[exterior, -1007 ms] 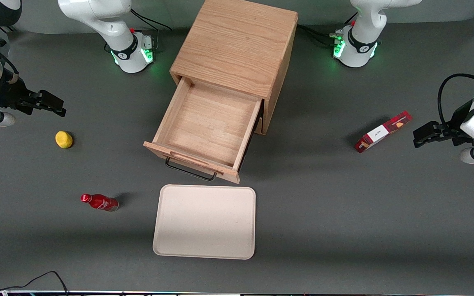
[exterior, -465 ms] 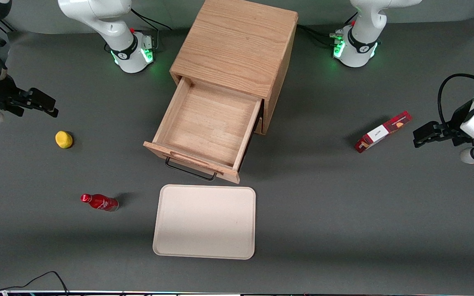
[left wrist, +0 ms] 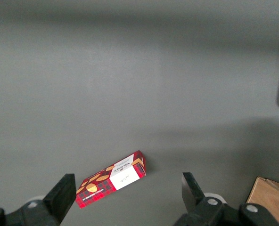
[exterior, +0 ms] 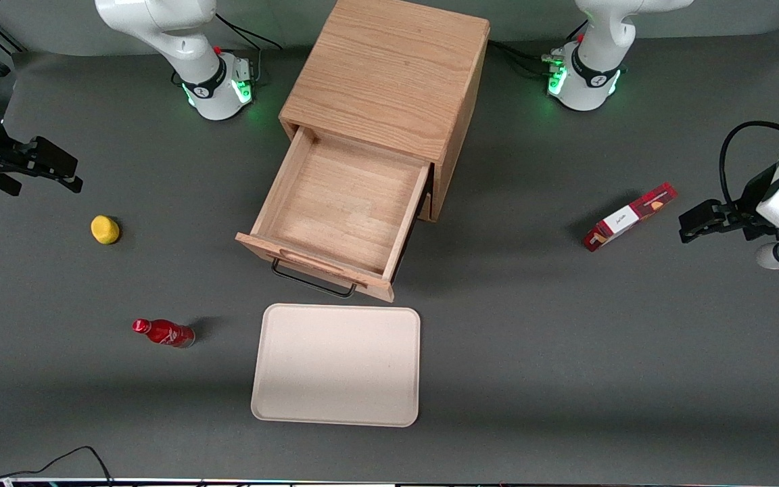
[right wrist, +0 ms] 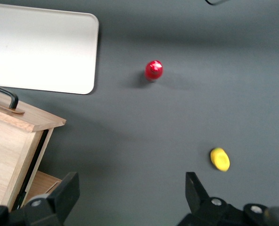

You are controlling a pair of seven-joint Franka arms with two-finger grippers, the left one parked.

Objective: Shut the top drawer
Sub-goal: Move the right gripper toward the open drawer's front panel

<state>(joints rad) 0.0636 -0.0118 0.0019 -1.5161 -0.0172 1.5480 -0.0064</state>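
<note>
Pincer (exterior: pixel 58 174) of the working arm hangs above the bare table (exterior: pixel 565 352) at the working arm's end, well apart from the cabinet (exterior: pixel 389 74) and touching nothing. Its two black fingers (right wrist: pixel 69 193) stand wide apart with nothing between them, as the right wrist view shows. Top drawer (exterior: pixel 342 203) of the light oak cabinet is pulled far out toward the front camera; its shallow wooden box is open to view and holds nothing. The flat drawer front (exterior: pixel 315 264) carries a black wire pull handle (exterior: pixel 312 281), which faces the front camera. The cabinet stands slightly turned on the table, between the two white arm bases. A cream tray (exterior: pixel 337 365) with rounded corners lies flat on the table in front of the drawer, nearer to the front camera, close to the handle but not touching it. A yellow lemon-like object (exterior: pixel 105 229) rests on the table near the pincer, slightly nearer to the front camera than it. A red bottle (exterior: pixel 163 333) stands upright nearer still to the front camera, between the yellow object and the tray, apart from both. A red and white carton (exterior: pixel 629 216) lies on the table toward the parked arm's end, well apart from the cabinet. In the right wrist view the drawer front's corner (right wrist: pixel 40 123) and one end of the handle (right wrist: pixel 5 96) appear beside the tray (right wrist: pixel 45 47).
</note>
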